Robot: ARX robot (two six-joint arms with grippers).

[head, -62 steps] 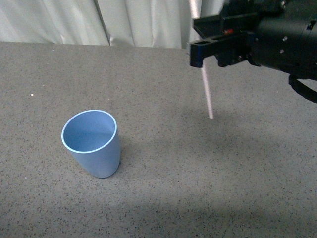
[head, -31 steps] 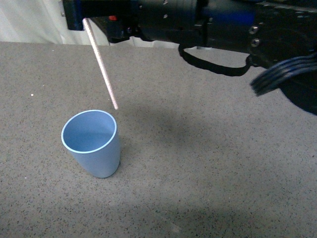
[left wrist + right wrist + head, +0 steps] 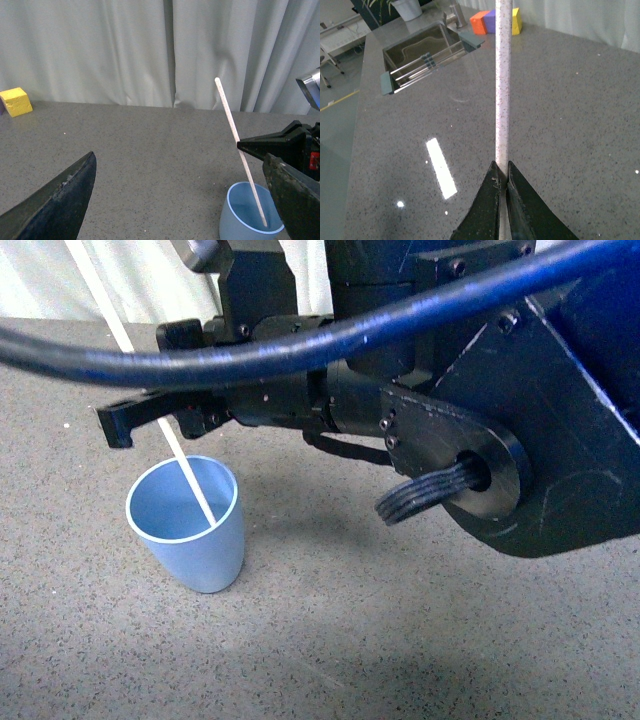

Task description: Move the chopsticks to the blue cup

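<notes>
The blue cup stands upright on the grey table. My right gripper hovers just above its rim, shut on the pale chopsticks, a single thin stick that slants down with its lower end inside the cup. In the right wrist view the two jaws pinch the stick. In the left wrist view the stick leans into the cup, with the right gripper beside it. My left gripper is open and empty, to one side of the cup. It does not show in the front view.
The right arm's big black body and a blue cable fill the upper right of the front view. A yellow block sits far off by the white curtain. Coloured blocks and a metal rack lie beyond the cup.
My right gripper has moved left across the table and lower, carrying the stick. The stick's lower end, which hung above the table, is now inside the cup.
</notes>
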